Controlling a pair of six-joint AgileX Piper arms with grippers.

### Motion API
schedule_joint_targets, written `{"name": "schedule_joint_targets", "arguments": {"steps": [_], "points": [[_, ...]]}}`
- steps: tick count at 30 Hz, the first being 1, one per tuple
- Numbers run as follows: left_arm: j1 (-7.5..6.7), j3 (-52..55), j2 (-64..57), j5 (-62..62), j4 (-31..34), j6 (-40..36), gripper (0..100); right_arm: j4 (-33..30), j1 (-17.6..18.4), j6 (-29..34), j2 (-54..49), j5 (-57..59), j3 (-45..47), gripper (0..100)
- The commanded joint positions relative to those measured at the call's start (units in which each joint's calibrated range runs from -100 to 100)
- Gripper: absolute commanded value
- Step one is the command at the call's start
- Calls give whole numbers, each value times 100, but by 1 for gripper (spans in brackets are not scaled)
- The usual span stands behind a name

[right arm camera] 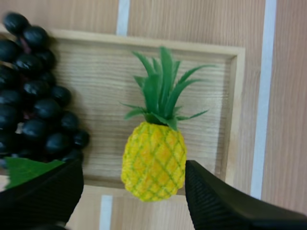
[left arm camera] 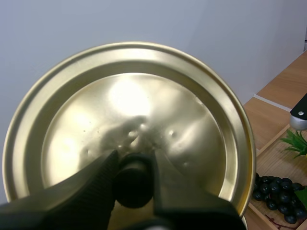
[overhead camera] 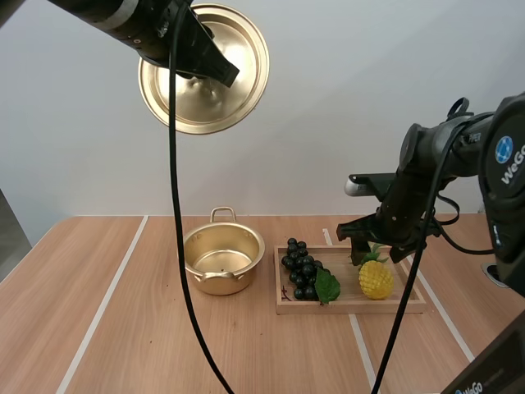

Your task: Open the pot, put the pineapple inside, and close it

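My left gripper (overhead camera: 215,67) holds the gold lid (overhead camera: 204,69) high in the air, well above the table, shut on the lid's black knob (left arm camera: 133,184). The open gold pot (overhead camera: 222,259) stands on the table left of the wooden tray (overhead camera: 351,304). A yellow pineapple (overhead camera: 376,277) with green leaves lies in the tray's right half. My right gripper (overhead camera: 380,254) hovers open just above the pineapple (right arm camera: 153,160), its fingers (right arm camera: 225,203) standing apart on either side of the fruit without touching it.
A bunch of dark grapes (overhead camera: 302,269) with a green leaf lies in the tray's left half, close to the pineapple. White lines run across the wooden tabletop. The grapes (right arm camera: 36,103) sit beside my right gripper's one finger.
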Motion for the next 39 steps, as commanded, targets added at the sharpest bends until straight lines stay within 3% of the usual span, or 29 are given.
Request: {"name": "schedule_joint_targets", "arguments": {"steps": [1,12,34,36,39], "points": [[-16,-45,-41,-59,-44,12,0,-151,-7,-37,75,-546,282,100],[-16,-45,-41,51,-44,12,0,-247,-7,-37,444,-1805,718,100],[-16,-45,-41,58,-44,21,0,-247,-7,-68,1189,-2190,718,100],[-16,-45,-41,58,-44,21,0,-292,-7,-68,1189,-2190,718,64],[-16,-45,-41,58,-44,21,0,-608,-7,-68,1189,-2206,718,0]]}}
